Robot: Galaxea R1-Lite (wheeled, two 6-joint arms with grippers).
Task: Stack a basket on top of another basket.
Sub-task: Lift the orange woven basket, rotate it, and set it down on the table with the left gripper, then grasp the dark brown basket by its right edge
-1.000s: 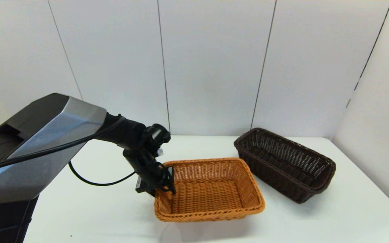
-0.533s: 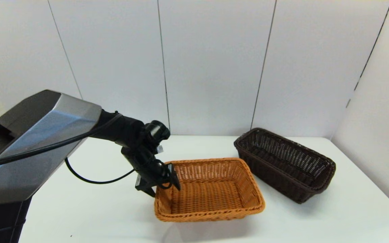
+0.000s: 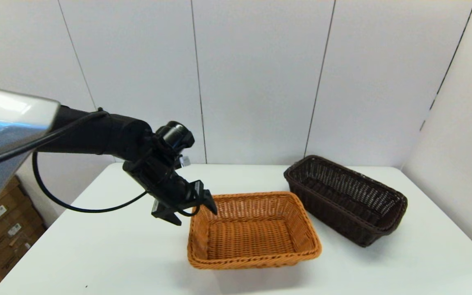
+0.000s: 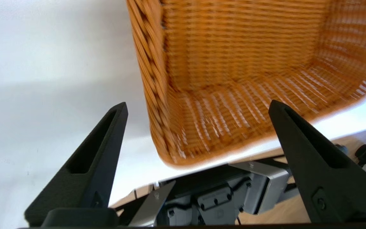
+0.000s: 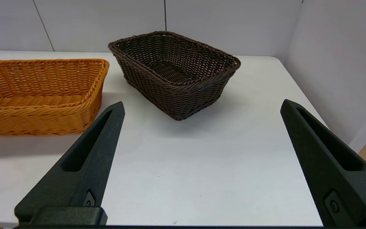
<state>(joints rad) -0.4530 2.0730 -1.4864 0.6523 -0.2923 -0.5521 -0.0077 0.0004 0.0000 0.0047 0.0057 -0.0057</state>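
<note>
Your left gripper hung wide open, empty, above the orange-tan basket's left rim. The dark brown basket sat apart. Right gripper spread wide.

White table bearing orange-tan basket, dark brown basket
</note>
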